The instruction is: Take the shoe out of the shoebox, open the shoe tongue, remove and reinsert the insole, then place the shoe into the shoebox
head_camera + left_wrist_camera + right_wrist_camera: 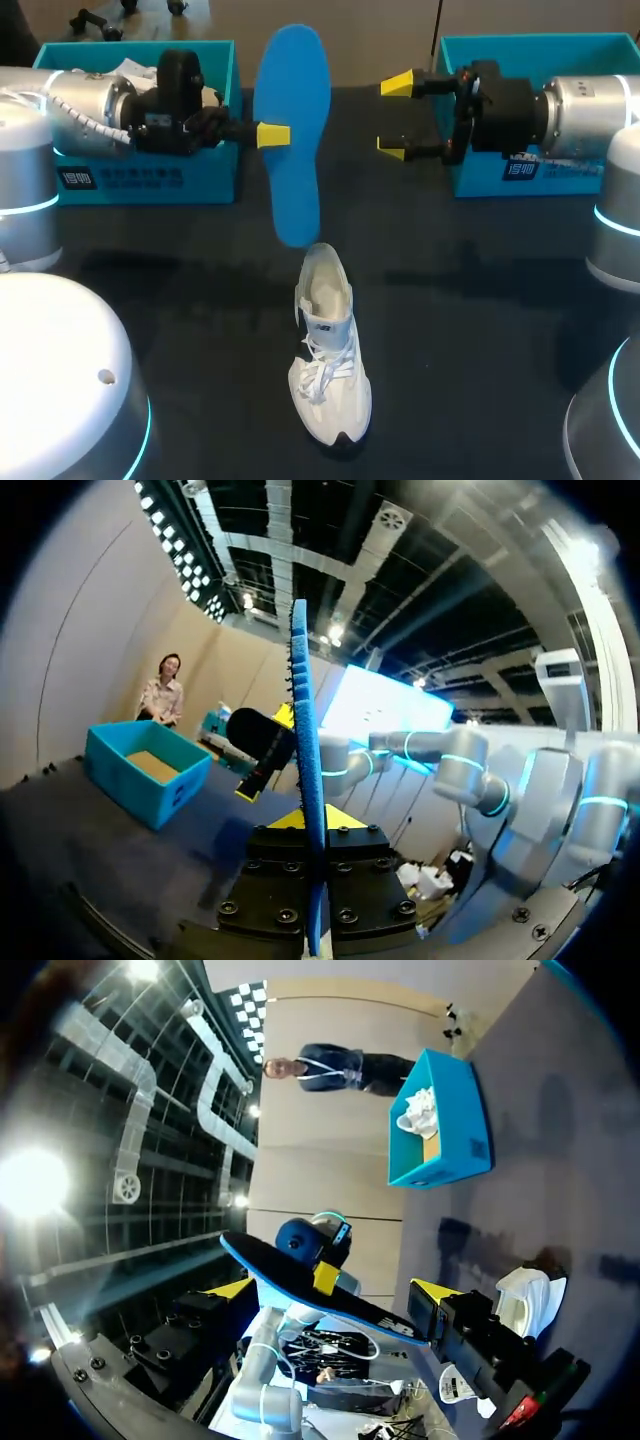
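A blue insole hangs on edge above the table, my left gripper shut on its middle. In the left wrist view the insole rises edge-on out of that gripper. My right gripper stands open just right of the insole, not touching it; its wrist view shows the insole ahead of its spread fingers. The white shoe sits upright on the dark table below, toe toward me, tongue pulled open. Its heel is under the insole's lower end. The shoe also shows beside the right gripper.
Two teal shoeboxes stand at the back: the left box under my left arm holds something white, the right box lies beneath my right arm. The right box is also visible beyond the insole.
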Controlling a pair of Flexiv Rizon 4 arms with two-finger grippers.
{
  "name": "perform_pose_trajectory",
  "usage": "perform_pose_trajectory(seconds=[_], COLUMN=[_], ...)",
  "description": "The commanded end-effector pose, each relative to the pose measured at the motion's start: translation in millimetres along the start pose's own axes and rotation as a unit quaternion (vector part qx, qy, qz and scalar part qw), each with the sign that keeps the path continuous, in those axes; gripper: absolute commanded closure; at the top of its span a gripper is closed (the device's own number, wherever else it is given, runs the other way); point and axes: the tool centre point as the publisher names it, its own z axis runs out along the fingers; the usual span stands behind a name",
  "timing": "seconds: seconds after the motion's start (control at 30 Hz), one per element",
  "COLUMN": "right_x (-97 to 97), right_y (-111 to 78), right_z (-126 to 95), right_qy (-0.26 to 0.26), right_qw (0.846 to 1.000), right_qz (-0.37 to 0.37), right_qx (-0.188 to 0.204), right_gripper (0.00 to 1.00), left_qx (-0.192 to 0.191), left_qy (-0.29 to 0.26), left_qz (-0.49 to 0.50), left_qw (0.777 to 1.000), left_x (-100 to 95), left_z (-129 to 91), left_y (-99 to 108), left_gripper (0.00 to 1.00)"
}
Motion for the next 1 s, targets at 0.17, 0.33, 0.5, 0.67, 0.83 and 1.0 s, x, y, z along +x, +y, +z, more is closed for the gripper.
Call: perform_pose_trajectory(seconds=[0.17, 0.33, 0.5, 0.67, 0.83, 1.0], right_x=[-0.8, -0.8, -0.8, -0.8, -0.8, -0.8], right_y=[0.1, 0.1, 0.1, 0.1, 0.1, 0.1], right_z=[1.7, 1.7, 1.7, 1.7, 1.7, 1.7], right_qy=[0.0, 0.0, 0.0, 0.0, 0.0, 0.0], right_qw=[1.0, 1.0, 1.0, 1.0, 1.0, 1.0], right_qz=[0.0, 0.0, 0.0, 0.0, 0.0, 0.0], right_qx=[-0.001, -0.001, -0.001, -0.001, -0.001, -0.001], right_gripper=[0.0, 0.0, 0.0, 0.0, 0.0, 0.0], left_qx=[0.017, 0.038, 0.05, 0.051, 0.055, 0.064], left_qy=[-0.006, -0.002, -0.003, 0.004, 0.004, 0.004], left_qz=[-0.089, -0.18, -0.232, -0.259, -0.282, -0.312], left_qw=[0.996, 0.983, 0.971, 0.964, 0.958, 0.948], left_x=[-17.9, -28.8, -34.1, -35.4, -39.7, -45.6], left_z=[2.5, 3.7, 4.4, 5.6, 6.7, 6.5], left_y=[11.9, 13.3, 15.8, 20.4, 26.1, 31.4], left_gripper=[1.0, 1.0, 1.0, 1.0, 1.0, 1.0])
